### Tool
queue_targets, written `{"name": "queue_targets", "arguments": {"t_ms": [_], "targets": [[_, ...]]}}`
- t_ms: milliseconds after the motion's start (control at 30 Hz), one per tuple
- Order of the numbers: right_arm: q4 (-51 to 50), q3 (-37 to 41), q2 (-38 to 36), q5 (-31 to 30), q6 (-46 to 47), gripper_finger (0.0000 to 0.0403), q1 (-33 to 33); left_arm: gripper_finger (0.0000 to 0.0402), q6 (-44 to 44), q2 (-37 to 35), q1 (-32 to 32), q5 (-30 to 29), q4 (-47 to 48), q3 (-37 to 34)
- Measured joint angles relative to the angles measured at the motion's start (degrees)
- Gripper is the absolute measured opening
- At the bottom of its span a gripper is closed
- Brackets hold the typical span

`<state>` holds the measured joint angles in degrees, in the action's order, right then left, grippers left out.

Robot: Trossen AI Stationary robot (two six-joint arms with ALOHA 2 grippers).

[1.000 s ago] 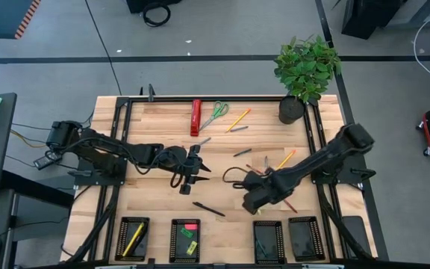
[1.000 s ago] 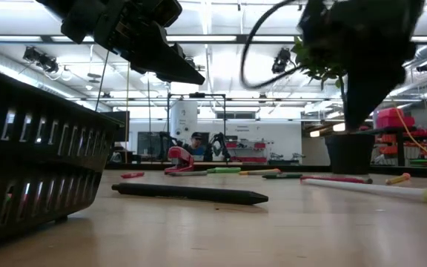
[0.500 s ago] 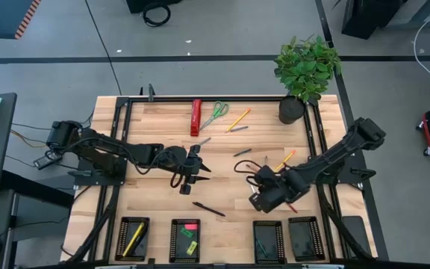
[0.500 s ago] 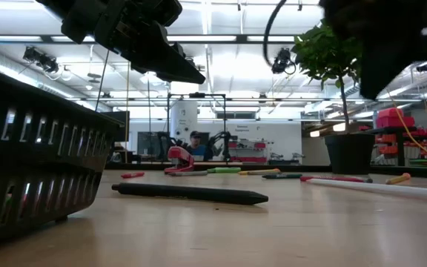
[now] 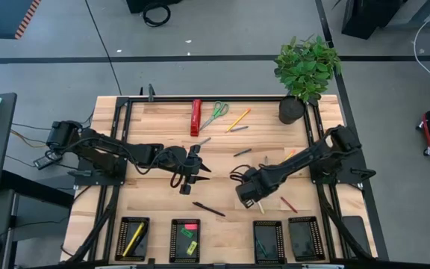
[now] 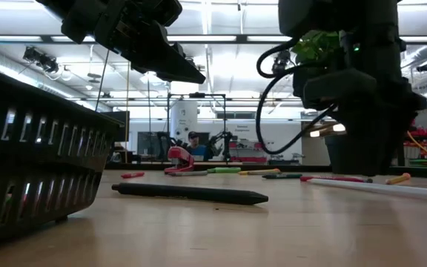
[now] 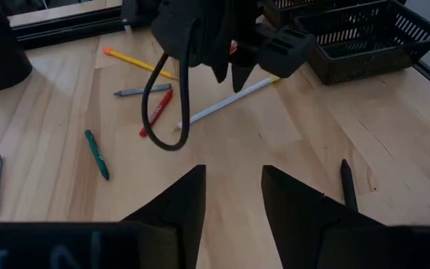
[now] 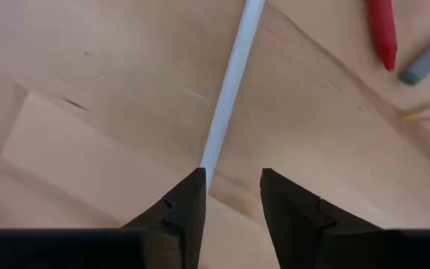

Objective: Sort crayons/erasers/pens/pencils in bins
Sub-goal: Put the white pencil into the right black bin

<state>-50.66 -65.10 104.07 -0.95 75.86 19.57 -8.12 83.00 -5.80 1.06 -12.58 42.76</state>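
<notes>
- Right hand (image 5: 247, 196) low over the bench (image 5: 155, 161), right of centre, above the row of bins; from its wrist we see the fingers (image 8: 178, 217) parted by a narrow gap, holding nothing.
- A whitish pencil (image 8: 230, 82) lies on the wood straight ahead of that gap, its near end just at the fingertips. We cannot tell if it touches them.
- Beside it in the same view: a red crayon (image 8: 381, 33), a grey stick (image 8: 428, 63) and a yellow pencil tip (image 8: 428, 113).
- Left hand (image 5: 198, 169) hovers mid-bench, left of the right one. Its fingers (image 7: 178, 205) stand apart, empty.
- From the left wrist we see the right arm (image 7: 215, 37) over the whitish pencil, with the same red crayon (image 7: 157, 112), a green stick (image 7: 96, 154) and a black pen (image 7: 347, 184) nearby.
- That black pen (image 5: 209, 209) lies loose between the two hands and the bins.
- Four bins (image 5: 122, 239) along the near edge: first holds a yellow pencil (image 5: 133, 239), second holds erasers (image 5: 189, 237), third (image 5: 268, 240) holds something dark, fourth (image 5: 304, 237) we cannot read.
- Far edge: red tool (image 5: 195, 117), scissors (image 5: 215, 113), an orange pencil (image 5: 238, 119), a potted plant (image 5: 304, 71) at the right corner.
</notes>
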Motion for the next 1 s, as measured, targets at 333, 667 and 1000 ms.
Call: {"name": "queue_targets", "arguments": {"t_ms": [333,667,1000], "targets": [[2.15,0.11,0.58,1.04,-1.03,0.0135,-1.48,0.0139,0.02,0.00,0.00,0.00,0.04,0.00],[6.87,3.57,0.72,3.12,-0.23,0.0095,-3.78,0.0146,1.46,0.02,-0.02,0.02,0.70,0.00],[7.98,3.72,0.72,2.86,0.64,0.0043,-3.86,0.0138,1.60,0.02,-0.02,0.00,0.83,0.00]]}}
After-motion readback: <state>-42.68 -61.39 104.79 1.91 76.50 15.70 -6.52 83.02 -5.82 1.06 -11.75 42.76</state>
